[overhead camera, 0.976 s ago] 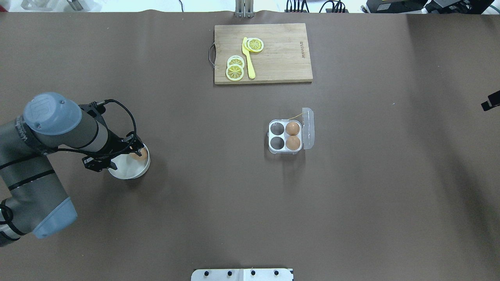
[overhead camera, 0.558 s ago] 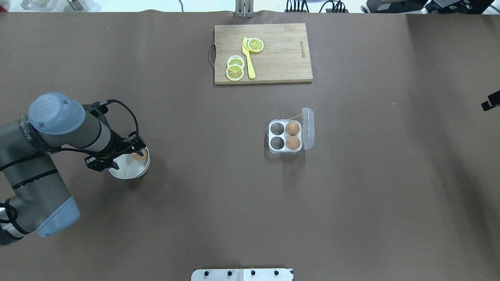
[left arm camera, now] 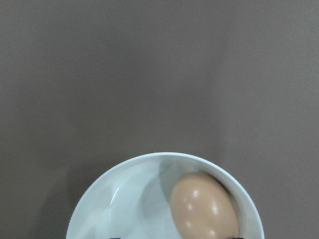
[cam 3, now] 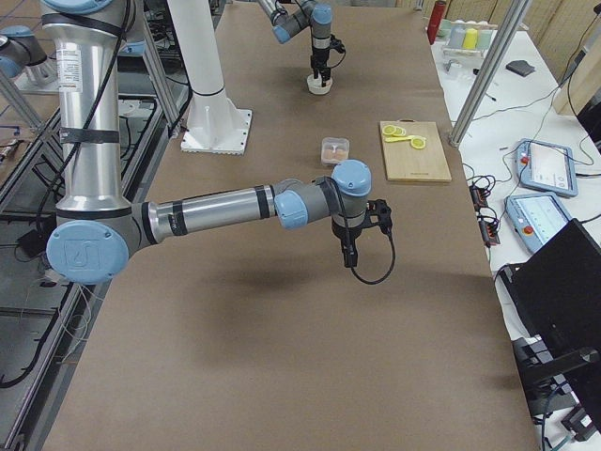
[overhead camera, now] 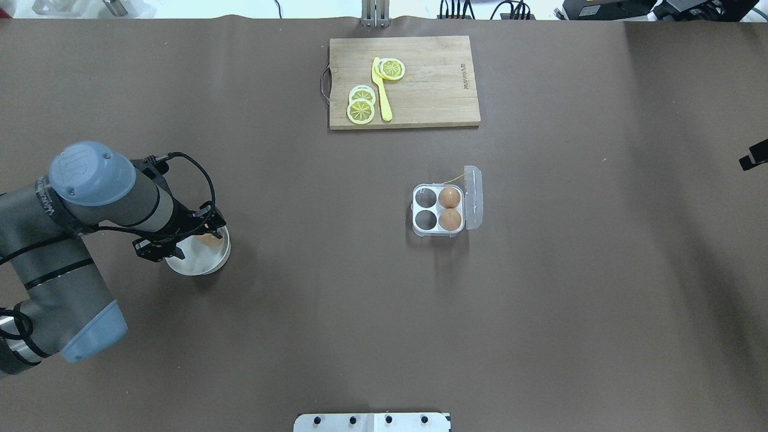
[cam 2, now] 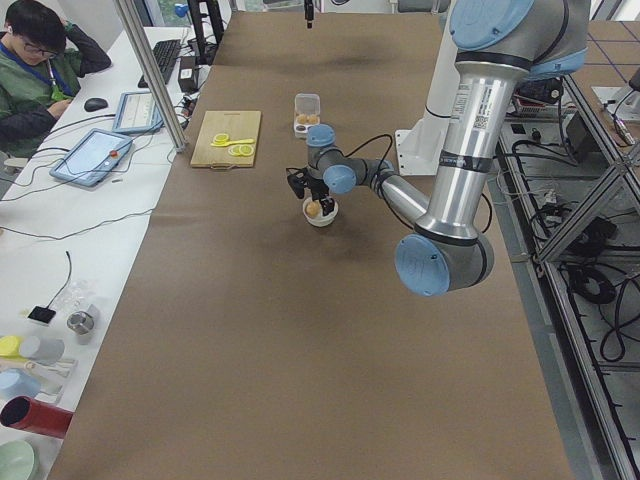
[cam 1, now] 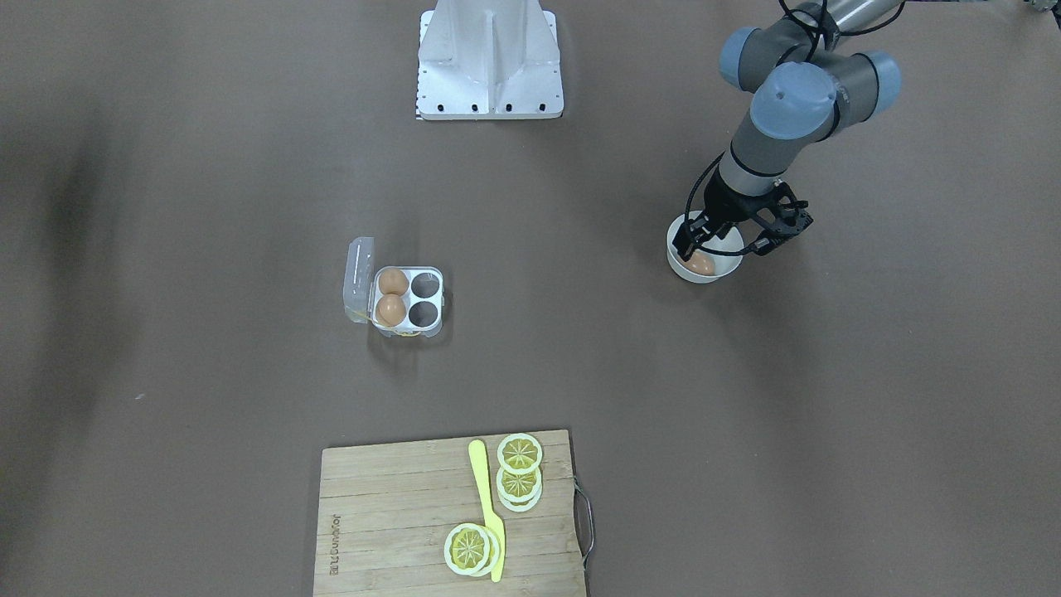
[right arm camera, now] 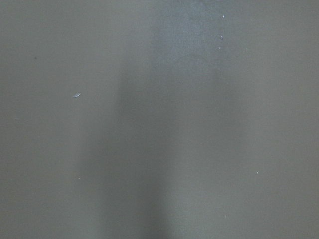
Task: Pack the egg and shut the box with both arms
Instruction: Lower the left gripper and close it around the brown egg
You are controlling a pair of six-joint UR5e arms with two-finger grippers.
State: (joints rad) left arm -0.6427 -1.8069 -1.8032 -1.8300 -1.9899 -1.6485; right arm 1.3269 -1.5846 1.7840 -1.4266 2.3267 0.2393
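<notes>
Over the last second the left arm has leaned a little further toward the white bowl (overhead camera: 201, 263). That has settled the left pincer (cam 1: 725, 245) low over the bowl, while the bowl and everything else on the table has stayed put. I read this as the final alignment before a grasp, so the packing has not really begun. The pincer's fingers look spread, with nothing pinched. The egg (left arm camera: 204, 206) lies loose on the bowl floor just beneath the pincer, off to one side of its centre line and against the bowl wall. The bowl holds only this egg. The clear egg box (overhead camera: 437, 210) sits well away from this pincer, its lid (overhead camera: 474, 198) standing open on the far side. Two eggs (overhead camera: 449, 197) (overhead camera: 450, 219) fill the cells next to the lid, and the two cells nearer the pincer are empty, so either could take the egg. The right pincer (cam 3: 347, 256) hangs over bare brown table, well apart from the box, and I cannot tell whether it is spread or pressed together.
</notes>
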